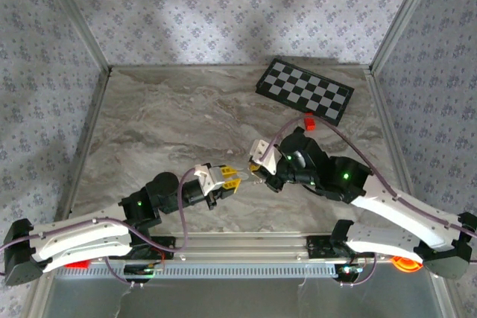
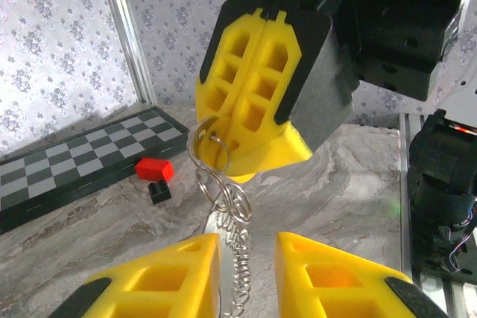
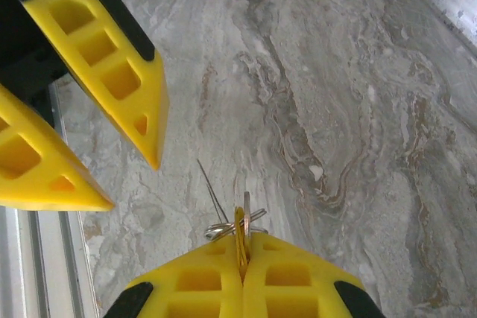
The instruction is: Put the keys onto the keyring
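My right gripper [image 3: 244, 239] is shut on the keyring [image 3: 226, 226], a thin silver loop pinched at its fingertips above the marble table. From the left wrist view the same right gripper [image 2: 250, 169] comes down from above with the keyring [image 2: 203, 147] hooked at its tip. The keys [image 2: 238, 258] hang from the ring as a toothed silvery cluster. They drop into the gap of my left gripper [image 2: 247, 277], whose jaws stand apart; the cluster lies close to the left-hand finger. In the top view the left gripper [image 1: 233, 179] and right gripper [image 1: 257, 174] meet tip to tip near the table's middle front.
A checkerboard [image 1: 304, 91] lies at the back right, with a small red block [image 1: 308, 122] just in front of it. A black block [image 2: 158, 191] sits beside the red block [image 2: 155, 169]. Patterned walls with metal posts enclose the table.
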Action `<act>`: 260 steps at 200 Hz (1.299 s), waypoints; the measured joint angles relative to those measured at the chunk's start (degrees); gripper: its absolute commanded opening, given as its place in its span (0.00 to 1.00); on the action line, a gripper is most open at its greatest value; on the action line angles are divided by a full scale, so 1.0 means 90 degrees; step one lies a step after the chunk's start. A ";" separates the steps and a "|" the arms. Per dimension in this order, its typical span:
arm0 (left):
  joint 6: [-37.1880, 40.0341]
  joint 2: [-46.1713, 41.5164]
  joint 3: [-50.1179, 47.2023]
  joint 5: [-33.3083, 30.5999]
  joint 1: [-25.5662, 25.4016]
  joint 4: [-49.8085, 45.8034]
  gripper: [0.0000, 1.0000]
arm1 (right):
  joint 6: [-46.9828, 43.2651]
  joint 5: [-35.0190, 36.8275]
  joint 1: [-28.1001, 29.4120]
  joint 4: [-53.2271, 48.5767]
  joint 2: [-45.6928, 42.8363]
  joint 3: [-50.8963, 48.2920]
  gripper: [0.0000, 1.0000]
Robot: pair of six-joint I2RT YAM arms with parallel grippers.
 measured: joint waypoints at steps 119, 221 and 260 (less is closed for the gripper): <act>-0.0775 -0.0398 -0.0583 -0.0855 0.0049 -0.0034 0.72 | 0.0228 0.0223 -0.0279 0.0539 0.0685 -0.0165 0.00; -0.1095 -0.0308 -0.0583 -0.1258 0.0129 -0.0199 1.00 | 0.0588 0.0857 -0.0529 0.0673 0.1384 -0.0070 0.00; -0.1095 -0.0340 -0.0607 -0.1350 0.0172 -0.0282 1.00 | 0.0729 0.0925 -0.0736 0.0656 0.1739 0.0282 0.00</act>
